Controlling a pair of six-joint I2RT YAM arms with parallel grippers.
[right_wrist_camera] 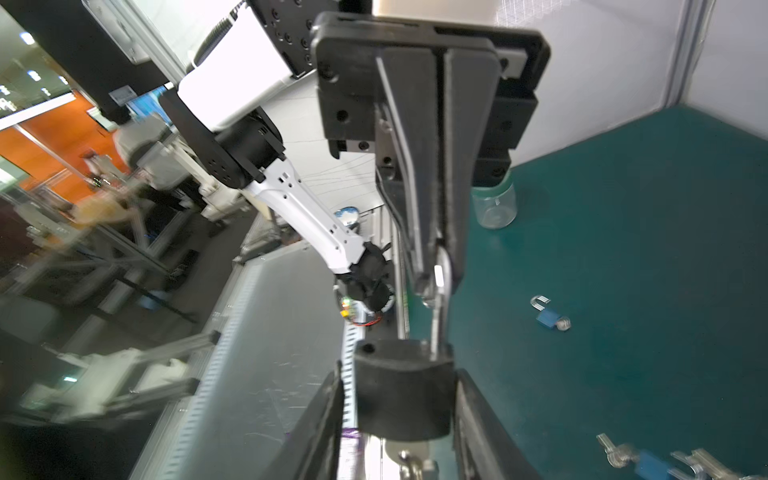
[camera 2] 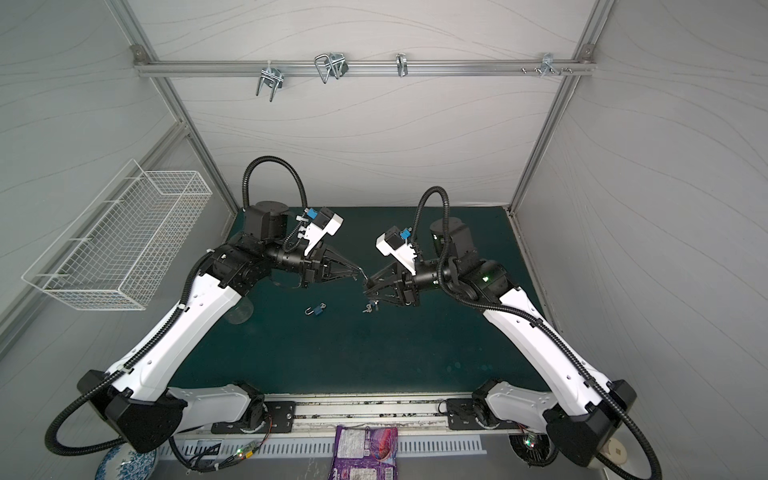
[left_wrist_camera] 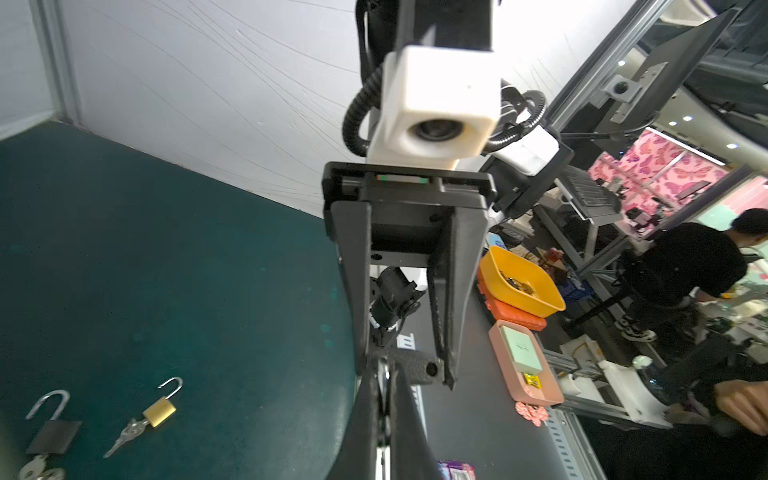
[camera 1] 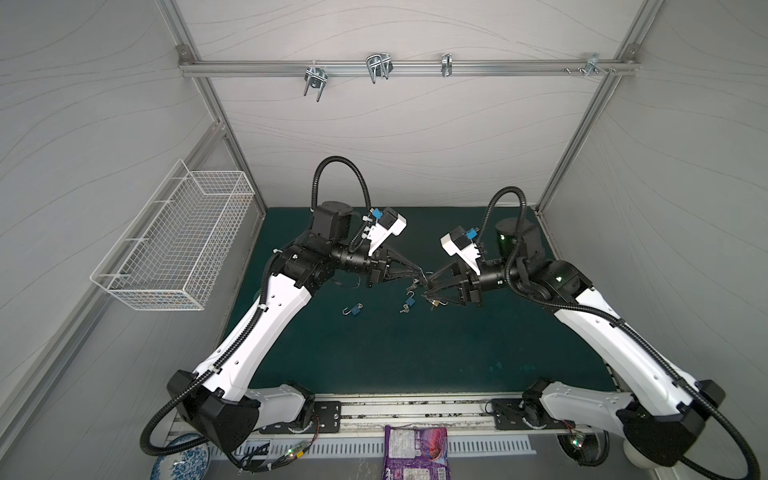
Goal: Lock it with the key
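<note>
A black padlock (right_wrist_camera: 403, 390) hangs in the air over the green mat (camera 1: 374, 353), between the two arms. My left gripper (right_wrist_camera: 436, 282) is shut on its silver shackle (right_wrist_camera: 440, 307); the same gripper (left_wrist_camera: 384, 368) shows in the left wrist view, pinching the shackle edge-on. My right gripper (right_wrist_camera: 399, 374) stands open around the lock body, with a thin gap at each finger. A silver key (right_wrist_camera: 411, 457) sticks out of the lock's underside. In both top views the left gripper (camera 1: 422, 272) (camera 2: 360, 272) and right gripper (camera 1: 428, 286) (camera 2: 368, 286) meet tip to tip.
On the mat lie a blue padlock (camera 1: 355, 309), another blue padlock with keys (camera 1: 410, 300) and a gold padlock (left_wrist_camera: 159, 411) with its key in. A clear jar (right_wrist_camera: 494, 208) stands by the left arm. A wire basket (camera 1: 178, 245) hangs on the left wall.
</note>
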